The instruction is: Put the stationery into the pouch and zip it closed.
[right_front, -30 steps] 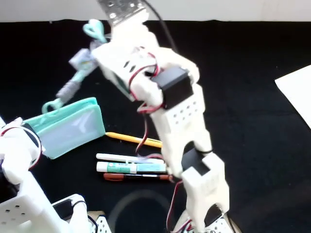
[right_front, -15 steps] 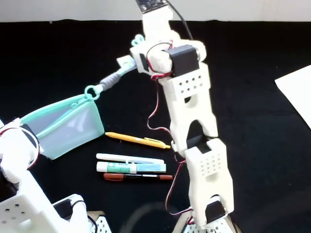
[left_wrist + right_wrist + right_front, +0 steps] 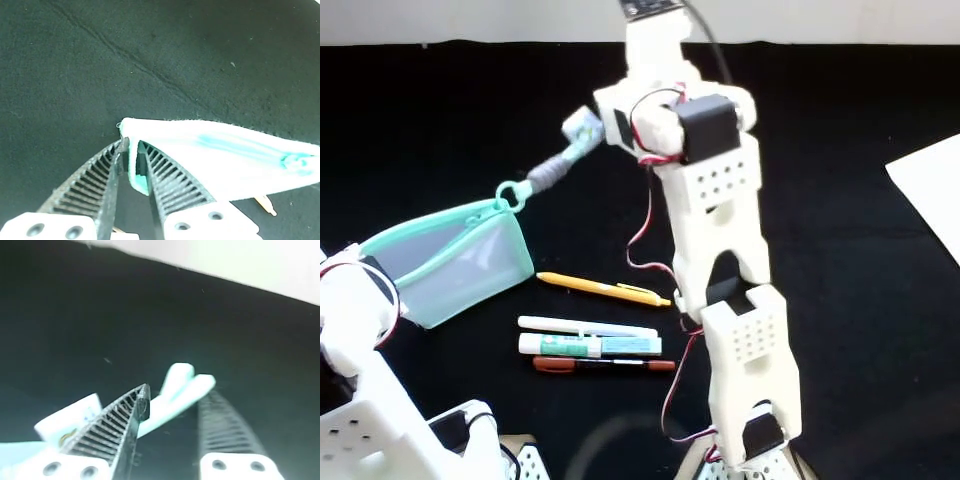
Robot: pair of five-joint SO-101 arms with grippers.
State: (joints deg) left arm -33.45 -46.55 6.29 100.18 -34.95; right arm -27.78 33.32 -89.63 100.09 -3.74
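Observation:
The mint, see-through pouch (image 3: 450, 262) lies at the left of the black table. My left gripper (image 3: 392, 302) is shut on its near corner; in the left wrist view the fingers (image 3: 165, 175) pinch the pouch's edge (image 3: 220, 152). A grey and mint zipper strap (image 3: 548, 170) runs straight from the ring at the pouch's top corner up to my right gripper (image 3: 588, 125), which has opened. The strap's looped end (image 3: 182, 382) pokes out between the right fingertips (image 3: 140, 407). A yellow pen (image 3: 605, 289), a white pen (image 3: 585, 327), a green marker (image 3: 590, 346) and a red pen (image 3: 605, 364) lie beside the pouch.
The right arm's white links (image 3: 720, 260) stand over the middle of the table, just right of the pens. A white sheet (image 3: 932, 190) lies at the right edge. Black cloth (image 3: 840, 330) covers the table.
The right gripper has swung to the right with the strap. The pouch's top corner rose slightly. The left arm and pens stayed put.

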